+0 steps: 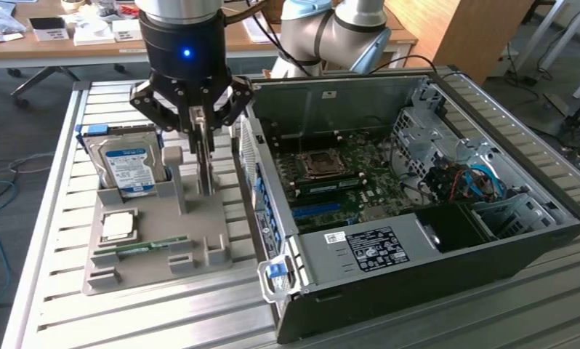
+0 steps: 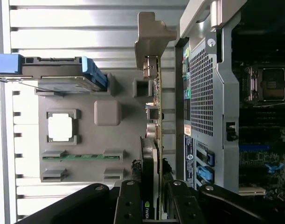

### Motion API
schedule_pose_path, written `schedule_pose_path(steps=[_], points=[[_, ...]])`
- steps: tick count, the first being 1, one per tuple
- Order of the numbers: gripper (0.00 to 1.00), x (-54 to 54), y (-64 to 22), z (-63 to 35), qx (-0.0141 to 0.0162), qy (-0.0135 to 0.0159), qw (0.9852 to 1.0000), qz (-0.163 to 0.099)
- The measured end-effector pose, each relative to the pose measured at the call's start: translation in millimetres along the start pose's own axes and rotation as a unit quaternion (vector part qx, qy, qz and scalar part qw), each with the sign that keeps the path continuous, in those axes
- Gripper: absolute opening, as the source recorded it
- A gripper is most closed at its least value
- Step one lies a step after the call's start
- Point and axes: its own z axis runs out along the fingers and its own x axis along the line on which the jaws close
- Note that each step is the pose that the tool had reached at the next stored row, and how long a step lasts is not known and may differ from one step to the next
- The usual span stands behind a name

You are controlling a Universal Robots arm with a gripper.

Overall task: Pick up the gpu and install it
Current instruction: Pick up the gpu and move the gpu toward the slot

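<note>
The gpu (image 1: 205,163) is a thin dark card standing on edge over the grey holder tray (image 1: 154,251), just outside the open computer case (image 1: 406,189). My gripper (image 1: 203,123) comes down from above and is shut on the card's top edge. In the wrist view the gpu (image 2: 155,135) runs away from my gripper (image 2: 154,205), with its metal end bracket (image 2: 151,35) at the far end and a black finger (image 2: 130,200) on each side. I cannot tell whether the card's lower edge still sits in the holder.
The holder tray also carries a silver hard drive (image 1: 127,166) with a blue-white label, a square processor (image 1: 118,225) and a green memory stick (image 1: 150,245). Inside the case lies the motherboard (image 1: 344,178) with blue slots (image 1: 319,211). The case wall (image 2: 207,93) stands close beside the card.
</note>
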Motion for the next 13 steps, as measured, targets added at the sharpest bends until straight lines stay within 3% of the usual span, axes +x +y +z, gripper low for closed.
schedule_pose_path(steps=[5, 13], points=[[0.27, -0.2, 0.4, -6.9, 0.0000, 0.0000, 1.0000, 0.000], [0.27, -0.2, 0.4, -7.6, 0.0000, 0.0000, 1.0000, 0.000]])
